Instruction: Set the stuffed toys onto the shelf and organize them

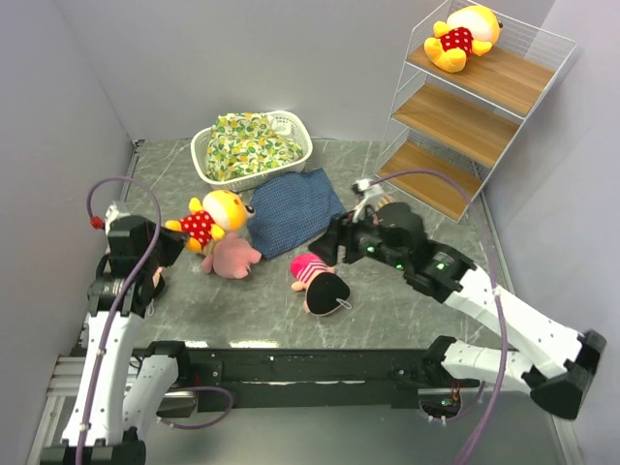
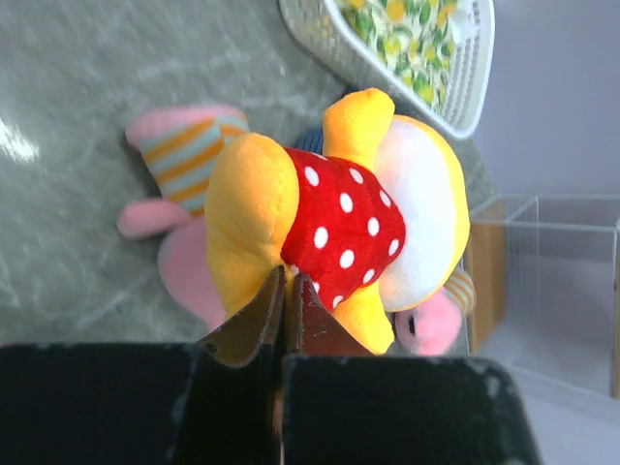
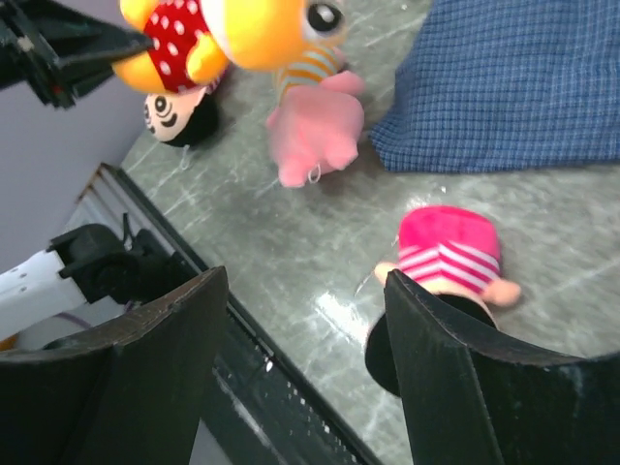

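My left gripper (image 1: 174, 238) (image 2: 289, 283) is shut on a yellow bear (image 1: 208, 221) (image 2: 329, 223) in a red dotted top, pinching it between leg and body. The bear hangs just over a pink striped piglet (image 1: 232, 257) (image 2: 179, 170) (image 3: 315, 126). A black-haired doll (image 1: 320, 281) (image 3: 450, 252) lies on the floor mid-table. My right gripper (image 1: 334, 244) (image 3: 305, 286) stands open just above and beside it, holding nothing. Another doll's dark-haired face (image 3: 179, 116) shows under the bear. A second yellow bear (image 1: 460, 37) lies on the top board of the shelf (image 1: 455, 121) at the far right.
A blue folded cloth (image 1: 295, 208) (image 3: 513, 87) lies behind the doll. A white laundry basket (image 1: 295, 126) (image 2: 315, 34) with a floral cloth bundle (image 1: 250, 143) stands at the back. Grey walls close in on the left and right.
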Robot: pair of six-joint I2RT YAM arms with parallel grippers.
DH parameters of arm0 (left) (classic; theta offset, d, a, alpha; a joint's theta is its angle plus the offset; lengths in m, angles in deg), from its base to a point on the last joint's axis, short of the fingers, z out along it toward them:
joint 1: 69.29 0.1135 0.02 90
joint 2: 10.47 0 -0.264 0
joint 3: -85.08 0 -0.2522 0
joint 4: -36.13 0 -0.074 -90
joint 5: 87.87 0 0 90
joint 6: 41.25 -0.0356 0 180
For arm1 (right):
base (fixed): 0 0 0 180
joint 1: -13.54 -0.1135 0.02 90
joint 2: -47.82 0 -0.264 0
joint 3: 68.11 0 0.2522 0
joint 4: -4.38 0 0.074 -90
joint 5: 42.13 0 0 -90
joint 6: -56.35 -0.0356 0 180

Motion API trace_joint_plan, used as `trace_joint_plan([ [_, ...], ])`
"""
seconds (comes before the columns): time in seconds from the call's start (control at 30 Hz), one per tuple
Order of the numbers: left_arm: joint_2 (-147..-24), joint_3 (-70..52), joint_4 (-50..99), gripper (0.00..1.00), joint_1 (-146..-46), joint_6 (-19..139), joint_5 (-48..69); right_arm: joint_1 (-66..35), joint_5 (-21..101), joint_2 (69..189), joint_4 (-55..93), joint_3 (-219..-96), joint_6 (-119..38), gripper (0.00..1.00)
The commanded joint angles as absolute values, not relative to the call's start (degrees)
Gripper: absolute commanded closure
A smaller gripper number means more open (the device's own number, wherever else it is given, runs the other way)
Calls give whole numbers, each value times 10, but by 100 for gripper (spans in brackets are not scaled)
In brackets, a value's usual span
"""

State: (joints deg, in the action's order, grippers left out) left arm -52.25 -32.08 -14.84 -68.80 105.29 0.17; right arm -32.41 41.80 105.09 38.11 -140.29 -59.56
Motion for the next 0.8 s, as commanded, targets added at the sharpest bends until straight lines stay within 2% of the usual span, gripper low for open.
trace_joint_plan([
  [0.0, -481, -363, -144, 99, -689, 1115, 91, -433, 545, 1092, 291, -1441, -574, 28],
  [0.13, -468, -370, -152, 99, -704, 1149, 135, -501, 557, 1150, 135, -1424, -501, 28],
  [0.23, -455, -359, -167, 99, -704, 1160, 138, -546, 576, 1197, 80, -1446, -441, 29],
  [0.4, -433, -348, -193, 99, -705, 1176, 126, -626, 649, 1278, 50, -1497, -323, 29],
  [0.77, -423, -338, -189, 99, -705, 1205, 173, -645, 680, 1381, 13, -1553, -215, 27],
])
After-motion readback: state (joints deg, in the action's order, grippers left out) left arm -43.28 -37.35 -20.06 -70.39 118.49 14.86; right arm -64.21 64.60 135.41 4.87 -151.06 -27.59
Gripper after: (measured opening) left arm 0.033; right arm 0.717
